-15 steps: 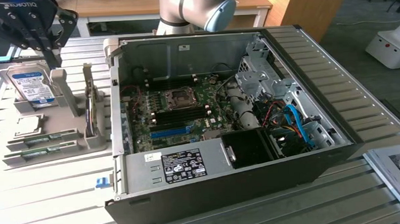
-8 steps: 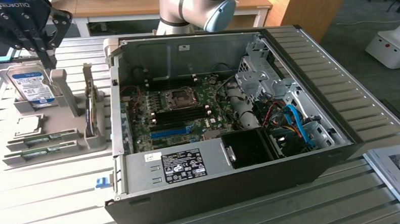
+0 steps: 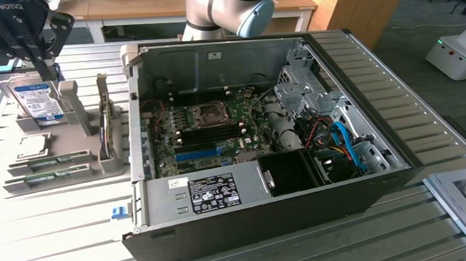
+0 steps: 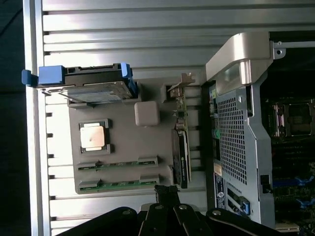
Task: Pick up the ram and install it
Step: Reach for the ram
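Nothing done yet: the gripper [image 4: 166, 189], fingers pressed together, seemingly empty, hovers upper left of the exterior view; the ram [image 3: 52, 162] lies unpicked in its holder [image 3: 100, 166].

Gripper [image 3: 45, 63]: upper body cropped by the exterior view's top and left edges; in the wrist view its base runs off the frame.
Arm [image 3: 228, 10]: cut at the top edge above one joint.
Ram sticks [image 3: 50, 163]: sunk in the slots of the holder [image 4: 123, 140], with thin green edges exposed; chips and label not discernible.
Hard drive [image 3: 36, 101]: label print too small to read.
White machine [image 3: 454, 53]: cropped at the exterior view's right, possibly a mobile base.
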Robot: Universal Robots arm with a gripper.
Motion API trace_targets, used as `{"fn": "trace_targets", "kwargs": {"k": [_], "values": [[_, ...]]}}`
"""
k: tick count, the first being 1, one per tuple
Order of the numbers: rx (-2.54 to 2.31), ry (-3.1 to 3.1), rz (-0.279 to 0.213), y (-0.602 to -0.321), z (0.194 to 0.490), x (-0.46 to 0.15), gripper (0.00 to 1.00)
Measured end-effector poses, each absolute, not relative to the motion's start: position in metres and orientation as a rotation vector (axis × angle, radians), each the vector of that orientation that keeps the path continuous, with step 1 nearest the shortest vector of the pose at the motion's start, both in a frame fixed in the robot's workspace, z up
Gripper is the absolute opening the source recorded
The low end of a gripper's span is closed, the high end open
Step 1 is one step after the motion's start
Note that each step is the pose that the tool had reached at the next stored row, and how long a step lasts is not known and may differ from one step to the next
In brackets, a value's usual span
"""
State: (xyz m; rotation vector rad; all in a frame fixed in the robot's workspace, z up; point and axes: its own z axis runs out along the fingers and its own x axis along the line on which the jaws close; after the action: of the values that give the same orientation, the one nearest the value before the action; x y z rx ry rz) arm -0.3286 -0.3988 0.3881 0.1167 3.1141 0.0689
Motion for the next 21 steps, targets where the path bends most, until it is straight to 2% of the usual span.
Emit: {"fn": "trace_targets", "kwargs": {"k": [21], "values": [[0.117,3.114,0.069,-0.399,0.387,-0.352,0.1]]}}
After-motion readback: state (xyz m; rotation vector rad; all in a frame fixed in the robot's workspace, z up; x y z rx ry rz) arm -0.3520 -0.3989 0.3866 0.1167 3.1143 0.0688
